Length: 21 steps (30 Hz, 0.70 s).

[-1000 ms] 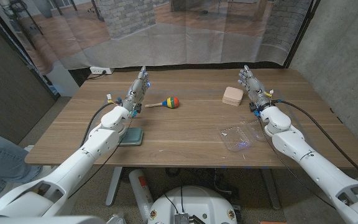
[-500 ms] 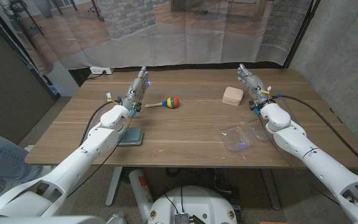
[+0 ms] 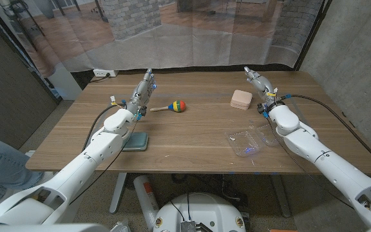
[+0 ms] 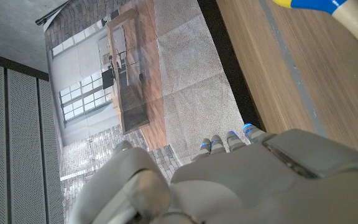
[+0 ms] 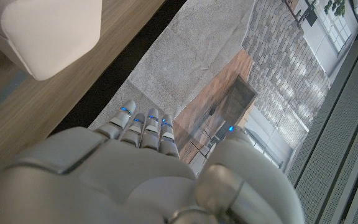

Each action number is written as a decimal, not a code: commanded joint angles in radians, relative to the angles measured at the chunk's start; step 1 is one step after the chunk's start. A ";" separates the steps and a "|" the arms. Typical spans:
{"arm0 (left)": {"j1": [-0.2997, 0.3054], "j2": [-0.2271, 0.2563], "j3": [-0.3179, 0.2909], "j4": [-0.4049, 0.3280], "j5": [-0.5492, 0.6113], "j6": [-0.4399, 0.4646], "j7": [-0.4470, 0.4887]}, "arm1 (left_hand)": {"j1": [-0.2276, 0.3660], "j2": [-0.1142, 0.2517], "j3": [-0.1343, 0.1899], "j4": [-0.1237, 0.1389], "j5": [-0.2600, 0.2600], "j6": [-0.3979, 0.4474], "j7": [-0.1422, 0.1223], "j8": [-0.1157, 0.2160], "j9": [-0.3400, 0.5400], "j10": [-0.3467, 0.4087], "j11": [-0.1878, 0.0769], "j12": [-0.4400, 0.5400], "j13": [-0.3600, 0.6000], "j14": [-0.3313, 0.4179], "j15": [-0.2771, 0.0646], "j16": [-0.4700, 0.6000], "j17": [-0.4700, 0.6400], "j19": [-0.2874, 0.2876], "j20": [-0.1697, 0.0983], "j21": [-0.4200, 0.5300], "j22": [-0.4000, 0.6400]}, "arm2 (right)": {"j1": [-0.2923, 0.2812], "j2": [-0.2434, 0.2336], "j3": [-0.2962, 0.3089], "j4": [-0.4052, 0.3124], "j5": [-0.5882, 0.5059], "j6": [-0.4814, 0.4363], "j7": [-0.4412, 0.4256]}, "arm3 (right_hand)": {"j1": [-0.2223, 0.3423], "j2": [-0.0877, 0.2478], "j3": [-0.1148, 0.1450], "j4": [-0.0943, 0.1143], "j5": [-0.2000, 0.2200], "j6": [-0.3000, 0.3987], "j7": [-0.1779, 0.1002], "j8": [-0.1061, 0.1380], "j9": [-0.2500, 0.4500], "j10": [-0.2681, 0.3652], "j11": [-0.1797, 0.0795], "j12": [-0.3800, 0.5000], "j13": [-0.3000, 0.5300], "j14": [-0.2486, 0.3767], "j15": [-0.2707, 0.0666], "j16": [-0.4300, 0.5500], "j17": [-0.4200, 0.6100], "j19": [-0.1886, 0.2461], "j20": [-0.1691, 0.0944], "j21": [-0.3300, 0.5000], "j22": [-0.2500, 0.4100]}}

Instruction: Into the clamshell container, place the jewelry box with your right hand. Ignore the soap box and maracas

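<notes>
From the head view, a wooden table [image 3: 192, 132] with a visible grain is stretching across the frame, standing on a grey floor. Behind it a printed sheet is hanging, with a brick column and a wooden floor pictured on it; a grey concrete wall is standing along the right, and a power strip [image 3: 105, 73] is lying by the far left corner. The jewelry box [image 3: 241, 99] — pale pink, closed — is sitting on the table toward the far right, and the right hand [image 3: 261, 86] is reaching just beside it on its right, fingers extended and apart, holding nothing. The clear clamshell container [image 3: 250, 141] is lying open nearer the front edge, well apart from the box. The left hand [image 3: 142, 92] is stretching out over the far left part of the table, fingers straight, gripping nothing. The maracas [image 3: 171, 106] is lying just to its right, and the dark green soap box [image 3: 136, 140] is lying near the left forearm.

In the left wrist view, the back of the left hand [image 4: 241, 180] is showing, the fingertips [image 4: 229, 140] pointing past the table edge toward the sheet — the maracas [image 4: 328, 7] is lying close by on the wood.

In the right wrist view, the right hand [image 5: 135, 168] is pointing its fingertips [image 5: 145, 121] beyond the table edge, with the jewelry box [image 5: 45, 31] resting on the wood near them, not touching.
</notes>
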 commanded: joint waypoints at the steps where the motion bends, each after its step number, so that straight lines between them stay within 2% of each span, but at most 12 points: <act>1: 0.002 0.015 -0.001 -0.026 0.005 0.009 0.002 | 0.012 0.003 -0.003 -0.002 0.006 -0.031 -0.005 0.005 0.002 -0.024 0.001 0.004 0.006 -0.060 0.001 0.002 0.004 -0.096 -0.018 0.001 0.002 | 0.009 -0.032 -0.017 -0.038 -0.119 -0.050 -0.056 | 0.017 -0.001 0.003 -0.009 0.010 0.000 -0.019 0.000 0.005 0.000 -0.015 -0.004 0.004 0.011 0.000 0.003 0.002 0.006 -0.041 -0.006 0.005; 12: -0.013 0.002 0.005 -0.002 0.003 -0.002 -0.012 | 0.017 0.006 -0.005 -0.003 0.008 -0.024 -0.009 0.004 0.002 -0.020 -0.002 0.002 0.006 -0.054 0.003 0.002 0.004 -0.091 -0.014 0.002 0.002 | 0.019 -0.051 -0.035 -0.066 -0.202 -0.109 -0.090 | 0.026 0.002 0.005 -0.016 0.010 -0.007 -0.028 -0.004 0.006 -0.003 -0.023 -0.006 0.005 0.014 0.001 0.002 0.002 0.009 -0.035 -0.012 0.005; 21: -0.004 0.010 0.000 -0.014 0.006 0.000 -0.003 | 0.020 0.008 -0.006 -0.004 0.009 -0.020 -0.010 0.004 0.002 -0.019 -0.002 0.001 0.006 -0.055 0.003 0.000 0.004 -0.090 -0.012 0.001 0.002 | 0.020 -0.062 -0.046 -0.079 -0.251 -0.152 -0.113 | 0.039 0.003 0.009 -0.024 0.010 -0.006 -0.030 -0.004 0.006 -0.001 -0.025 -0.006 0.005 0.021 0.006 0.003 0.002 0.011 -0.029 -0.018 0.005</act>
